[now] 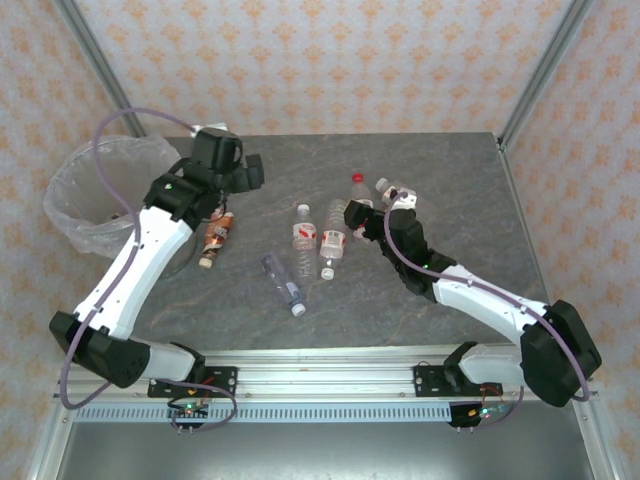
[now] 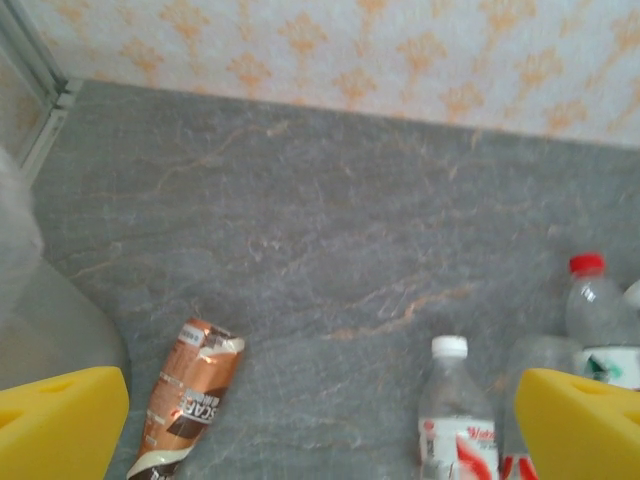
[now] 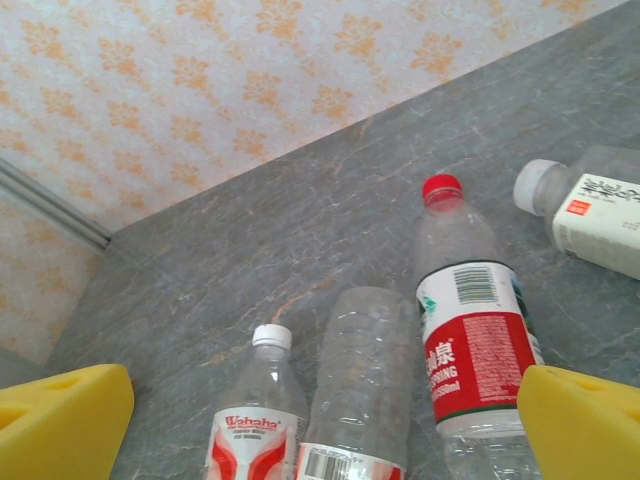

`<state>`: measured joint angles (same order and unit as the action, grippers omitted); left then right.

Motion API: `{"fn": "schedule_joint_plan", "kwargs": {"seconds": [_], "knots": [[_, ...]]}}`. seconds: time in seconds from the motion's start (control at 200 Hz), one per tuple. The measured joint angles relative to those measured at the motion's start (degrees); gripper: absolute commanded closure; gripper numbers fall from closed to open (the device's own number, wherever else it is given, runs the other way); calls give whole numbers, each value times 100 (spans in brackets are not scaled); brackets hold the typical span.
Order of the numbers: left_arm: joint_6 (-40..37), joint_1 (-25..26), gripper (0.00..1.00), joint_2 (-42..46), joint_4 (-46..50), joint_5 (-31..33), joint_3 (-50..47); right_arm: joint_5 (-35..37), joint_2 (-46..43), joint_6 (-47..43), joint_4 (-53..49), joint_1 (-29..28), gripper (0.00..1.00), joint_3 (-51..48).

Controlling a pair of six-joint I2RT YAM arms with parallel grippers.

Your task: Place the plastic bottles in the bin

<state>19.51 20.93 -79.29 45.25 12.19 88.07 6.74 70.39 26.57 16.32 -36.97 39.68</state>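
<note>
The bin (image 1: 92,196), translucent with a crinkly bag liner, stands at the table's left edge; its wall (image 2: 40,320) shows in the left wrist view. My left gripper (image 1: 235,175) (image 2: 320,430) hangs open above the table just right of the bin, empty. Below it lie a brown-orange labelled bottle (image 1: 215,238) (image 2: 190,395) and a white-capped bottle (image 1: 303,238) (image 2: 455,410). My right gripper (image 1: 380,207) (image 3: 320,425) is open and empty over a red-capped bottle (image 1: 358,192) (image 3: 470,330), a clear bottle (image 1: 332,242) (image 3: 365,380) and the white-capped bottle (image 3: 262,410).
A white-labelled bottle (image 1: 397,190) (image 3: 595,215) lies to the right of the red-capped one. Another bottle (image 1: 282,283) lies nearer the front, pointing toward the arms. Patterned walls and metal posts (image 1: 95,65) close in the table's back and sides.
</note>
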Motion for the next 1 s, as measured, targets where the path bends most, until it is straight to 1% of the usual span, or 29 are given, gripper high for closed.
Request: {"fn": "schedule_joint_plan", "kwargs": {"seconds": [0.095, 0.285, 0.485, 0.591, 0.691, 1.001], "knots": [[-55, 109, 0, -219, 35, -7, -96, 181, -17, 129, 44, 0, 1, -85], [-98, 111, 0, -629, 26, -186, -457, 503, -103, 315, 151, 4, 1, -243], [-63, 109, 0, -1377, 55, -92, -472, 699, -223, 444, 177, 20, 1, -374], [-50, 111, 0, -1646, 63, -50, -472, 754, -295, 492, 184, 42, 1, -378], [-37, 105, 0, -1853, 66, 127, -472, 791, -308, 498, 208, 42, 1, -378], [74, -330, 0, -2490, 105, 555, -474, 817, -350, 498, 205, 42, 1, -378]]}}
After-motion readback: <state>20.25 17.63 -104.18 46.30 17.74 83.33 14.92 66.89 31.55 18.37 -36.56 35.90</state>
